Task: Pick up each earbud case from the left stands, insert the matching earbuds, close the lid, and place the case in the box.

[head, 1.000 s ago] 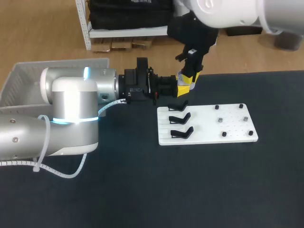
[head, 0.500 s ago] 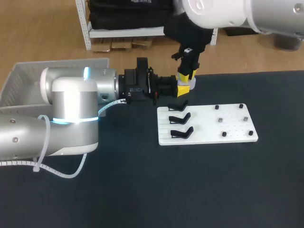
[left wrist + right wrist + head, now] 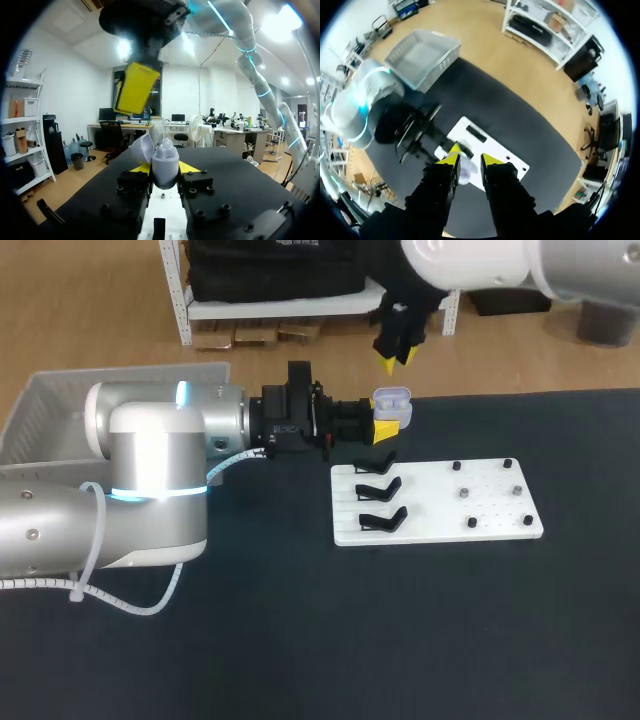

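Status, by judgement: late in the cycle for the case (image 3: 392,400).
- Lifted off the stands (image 3: 377,490) and clamped from both sides, lid open, in the left gripper (image 3: 385,422), upper middle of the head frame.
- Nothing on any of the three stands.
- Directly above the case: right gripper (image 3: 395,360), fingers slightly parted, nothing held.
- Earbuds seated in the case or not: both seated.
- Left to do: closing the lid, then placing the case in the box (image 3: 40,410).

Box at upper left of the head frame, interior largely masked there by the left arm. No case visible inside in the right wrist view.
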{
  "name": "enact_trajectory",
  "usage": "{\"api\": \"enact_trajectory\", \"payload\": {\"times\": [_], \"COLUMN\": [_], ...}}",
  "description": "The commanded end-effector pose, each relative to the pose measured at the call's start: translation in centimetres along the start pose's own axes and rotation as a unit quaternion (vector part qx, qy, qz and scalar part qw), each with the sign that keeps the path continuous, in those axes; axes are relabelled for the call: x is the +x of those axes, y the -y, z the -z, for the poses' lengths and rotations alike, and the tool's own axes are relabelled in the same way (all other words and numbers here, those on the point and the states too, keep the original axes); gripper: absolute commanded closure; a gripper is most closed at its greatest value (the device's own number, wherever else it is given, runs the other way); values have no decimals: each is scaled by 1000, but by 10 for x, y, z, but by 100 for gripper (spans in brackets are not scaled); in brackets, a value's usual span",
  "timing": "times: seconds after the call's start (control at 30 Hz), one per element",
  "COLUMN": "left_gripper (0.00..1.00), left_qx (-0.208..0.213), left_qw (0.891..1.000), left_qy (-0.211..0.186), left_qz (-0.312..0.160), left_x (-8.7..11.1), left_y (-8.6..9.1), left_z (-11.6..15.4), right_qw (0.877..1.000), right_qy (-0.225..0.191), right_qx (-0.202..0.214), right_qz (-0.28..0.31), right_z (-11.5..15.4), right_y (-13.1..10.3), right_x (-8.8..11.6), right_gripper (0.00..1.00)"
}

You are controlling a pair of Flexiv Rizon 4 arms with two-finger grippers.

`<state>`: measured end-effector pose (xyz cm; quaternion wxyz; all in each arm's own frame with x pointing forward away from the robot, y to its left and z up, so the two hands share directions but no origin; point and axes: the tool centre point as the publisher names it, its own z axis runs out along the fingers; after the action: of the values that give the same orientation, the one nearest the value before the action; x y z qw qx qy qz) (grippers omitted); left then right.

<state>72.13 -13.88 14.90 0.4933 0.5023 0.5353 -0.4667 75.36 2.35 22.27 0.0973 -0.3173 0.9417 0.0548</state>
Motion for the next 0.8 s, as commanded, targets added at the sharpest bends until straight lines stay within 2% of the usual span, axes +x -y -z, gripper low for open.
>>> {"api": "enact_trajectory", "payload": {"times": [0.03, 0.17, 0.3, 0.63, 0.8], "left_gripper": [100, 100, 100, 100, 100], "left_qx": [-3, -3, -3, -3, -3], "left_qw": [1000, 1000, 1000, 1000, 1000], "left_qy": [3, 3, 3, 3, 3], "left_qz": [-2, -2, -2, -2, -2], "left_x": [1, 1, 1, 1, 1], "left_y": [1, 1, 1, 1, 1], "left_z": [0, 0, 0, 0, 0], "right_qw": [1000, 999, 999, 998, 998], "right_qy": [-9, -24, -31, -32, -26], "right_qx": [4, 7, 5, -11, -13], "right_qz": [-14, -31, -36, -45, -50], "right_z": [-18, -30, -33, -25, -21], "right_y": [9, 15, 14, 6, 7], "right_x": [-10, -8, 2, 30, 31], "right_gripper": [73, 70, 69, 70, 70]}}
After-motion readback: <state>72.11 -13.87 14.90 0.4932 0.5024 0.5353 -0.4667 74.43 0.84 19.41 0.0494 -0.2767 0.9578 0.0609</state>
